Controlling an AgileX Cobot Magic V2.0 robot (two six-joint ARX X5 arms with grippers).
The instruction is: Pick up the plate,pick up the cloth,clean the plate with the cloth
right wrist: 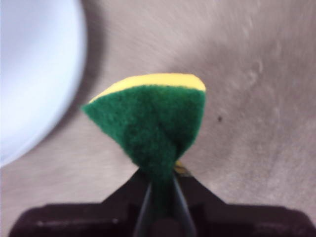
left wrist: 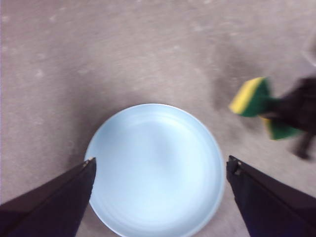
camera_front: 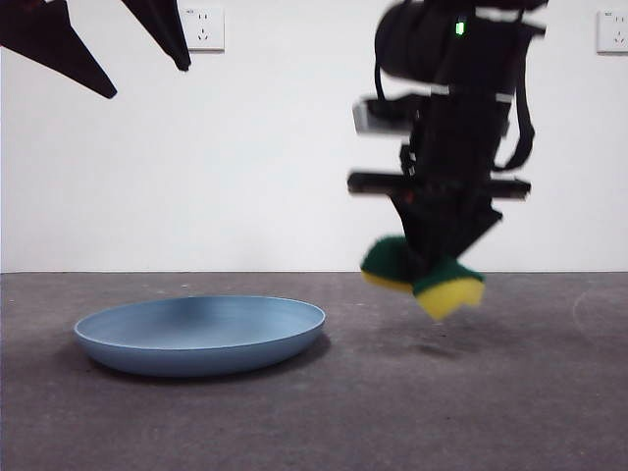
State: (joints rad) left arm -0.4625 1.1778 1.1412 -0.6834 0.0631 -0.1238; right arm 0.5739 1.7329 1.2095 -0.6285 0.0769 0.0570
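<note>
Right gripper (camera_front: 432, 270) is clamped on the cloth (camera_front: 424, 278), jaws pinching its middle so it folds, green scouring side bulging out past the tips, yellow foam at the edges. Cloth hangs clear of the desk (camera_front: 491, 392), held in the air. The plate (camera_front: 201, 334) sits flat on the desk off to the side of that gripper, apart from the cloth. Left gripper (left wrist: 160, 165) hovers above the plate, jaws spread wide, holding nothing, plate centred between them.
</note>
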